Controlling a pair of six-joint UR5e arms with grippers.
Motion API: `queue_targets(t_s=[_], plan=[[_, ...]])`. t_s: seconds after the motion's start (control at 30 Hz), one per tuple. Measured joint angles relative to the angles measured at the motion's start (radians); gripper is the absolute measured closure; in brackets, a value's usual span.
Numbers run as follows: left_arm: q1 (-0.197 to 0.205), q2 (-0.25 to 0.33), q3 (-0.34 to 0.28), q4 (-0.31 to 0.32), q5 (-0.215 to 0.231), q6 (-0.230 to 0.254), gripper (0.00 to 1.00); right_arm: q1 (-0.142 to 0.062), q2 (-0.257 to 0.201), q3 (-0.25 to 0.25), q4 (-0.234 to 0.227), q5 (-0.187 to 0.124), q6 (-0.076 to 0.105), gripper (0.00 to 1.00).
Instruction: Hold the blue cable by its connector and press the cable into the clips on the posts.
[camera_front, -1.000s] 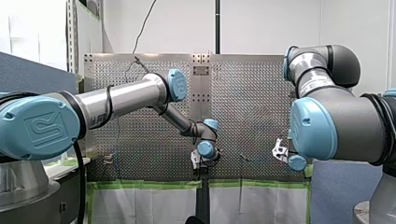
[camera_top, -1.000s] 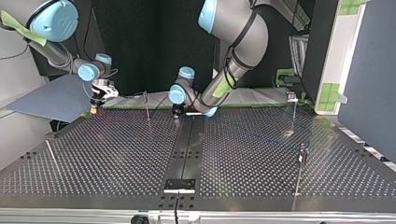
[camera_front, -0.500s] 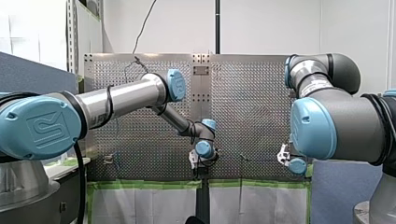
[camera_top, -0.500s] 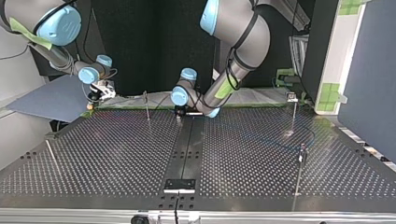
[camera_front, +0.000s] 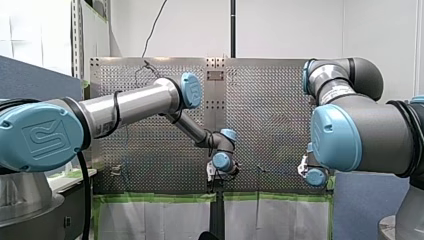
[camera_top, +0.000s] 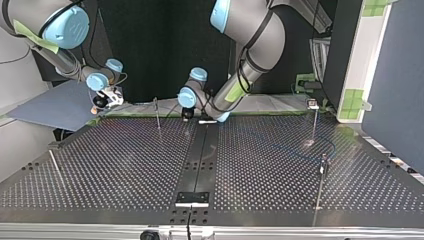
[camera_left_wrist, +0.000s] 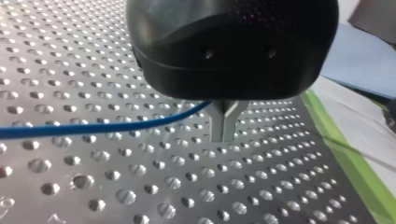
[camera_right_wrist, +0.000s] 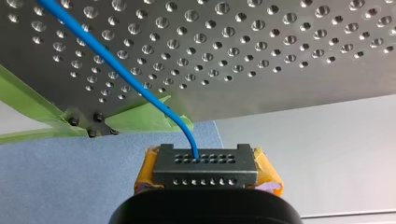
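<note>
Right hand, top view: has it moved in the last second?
Yes. My right hand, shut on the connector, has come down: a second ago it was higher.

There are two robot arms. My left arm (camera_front: 130, 105) is at the left of the front view. My right arm (camera_front: 360, 130) is at its right. Each arm has one gripper, so that makes two: my left gripper (camera_left_wrist: 224, 135) and my right gripper (camera_right_wrist: 208, 184). My left gripper has two metal fingers (camera_left_wrist: 218, 123). My right gripper has two yellow pads (camera_right_wrist: 268, 175).

There is one blue cable (camera_right_wrist: 116, 70). It has one connector (camera_right_wrist: 205, 163) on its end.

There is one table (camera_top: 125, 165), full of little holes. In the top view I count four thin posts (camera_top: 157, 114) on it. One is near the top, left of the middle. One is at the upper right (camera_top: 314, 120). One is at the lower right (camera_top: 320, 185). One is at the left (camera_top: 56, 167).
</note>
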Motion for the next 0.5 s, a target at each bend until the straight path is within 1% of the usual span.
queue_targets(t_s=[0.03,0.07,0.1,0.13,0.17,0.2,0.23,0.27,0.3,0.33,0.5], plan=[[-0.001,0.0,-0.002,0.0,-0.001,0.01,1.0,0.001,0.0,0.0,0.0,0.0,0.0,1.0],[-0.001,0.0,-0.003,0.001,0.0,0.017,0.86,0.002,0.0,0.0,0.0,0.0,0.0,1.0],[0.0,0.0,-0.005,0.004,0.003,0.024,0.86,0.003,0.0,0.0,0.0,-0.001,0.0,1.0],[0.001,0.0,-0.008,0.008,0.01,0.034,0.62,0.005,0.0,0.0,0.0,-0.002,0.0,1.0],[0.001,0.0,-0.01,0.011,0.016,0.041,0.46,0.005,0.0,0.0,0.0,-0.004,0.0,1.0],[0.0,0.0,-0.012,0.014,0.022,0.049,0.46,0.006,0.0,0.0,0.0,-0.006,0.001,1.0],[-0.002,0.0,-0.015,0.018,0.031,0.058,0.29,0.007,0.0,0.0,-0.001,-0.008,0.001,1.0],[-0.004,0.0,-0.018,0.022,0.037,0.065,0.09,0.007,0.0,0.0,-0.001,-0.01,0.002,1.0],[-0.007,0.0,-0.021,0.025,0.044,0.073,0.09,0.008,0.0,0.0,-0.001,-0.013,0.002,1.0],[-0.011,0.0,-0.025,0.03,0.055,0.083,0.0,0.009,0.0,0.0,-0.001,-0.016,0.002,1.0],[-0.031,0.0,-0.045,0.039,0.095,0.119,0.0,0.013,0.0,0.0,-0.002,-0.031,0.003,1.0]])
